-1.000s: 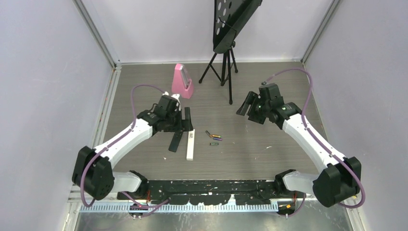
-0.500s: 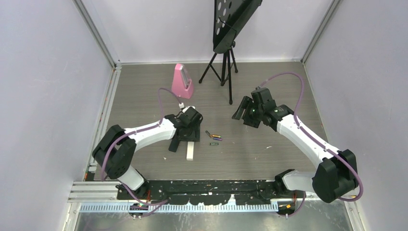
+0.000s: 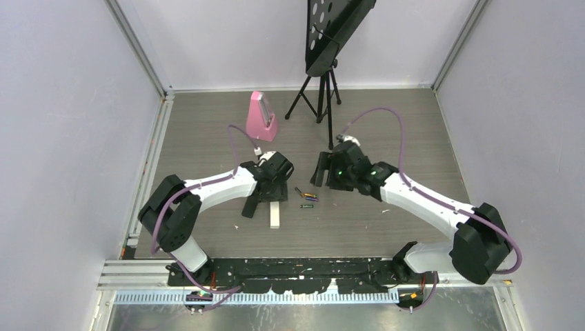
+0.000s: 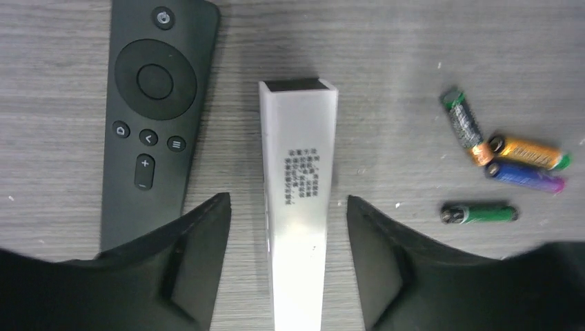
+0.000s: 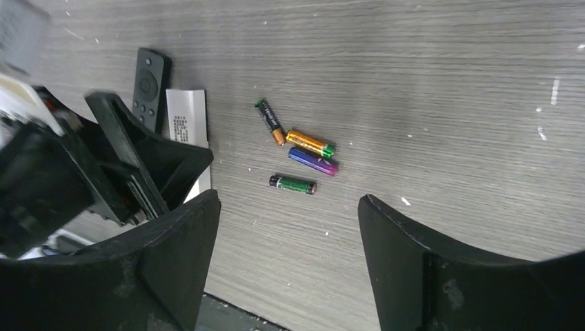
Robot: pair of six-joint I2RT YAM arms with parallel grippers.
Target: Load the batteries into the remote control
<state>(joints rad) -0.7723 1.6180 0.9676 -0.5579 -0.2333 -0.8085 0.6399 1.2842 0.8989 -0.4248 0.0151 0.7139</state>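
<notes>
The black remote control (image 4: 155,117) lies buttons up on the table, left of a white bar-shaped remote (image 4: 298,200). My left gripper (image 4: 286,203) is open and empty, its jaws on either side of the white remote, above it. Several batteries lie to the right: a dark green one (image 4: 462,124), a gold one (image 4: 528,152), a purple one (image 4: 524,177) and a green one (image 4: 481,213). My right gripper (image 5: 286,200) is open and empty, hovering well above the table, to the right of the batteries (image 5: 303,155). From the top I see the batteries (image 3: 307,197) between both grippers. The back cover is not visible.
A pink metronome-like object (image 3: 262,117) stands at the back left. A black music stand on a tripod (image 3: 323,96) stands at the back centre. The black remote (image 3: 251,205) and the white remote (image 3: 274,216) lie side by side under my left gripper (image 3: 272,193).
My left arm swung right and down over the two remotes. My right arm moved left towards the batteries. The remotes and batteries have not moved.
</notes>
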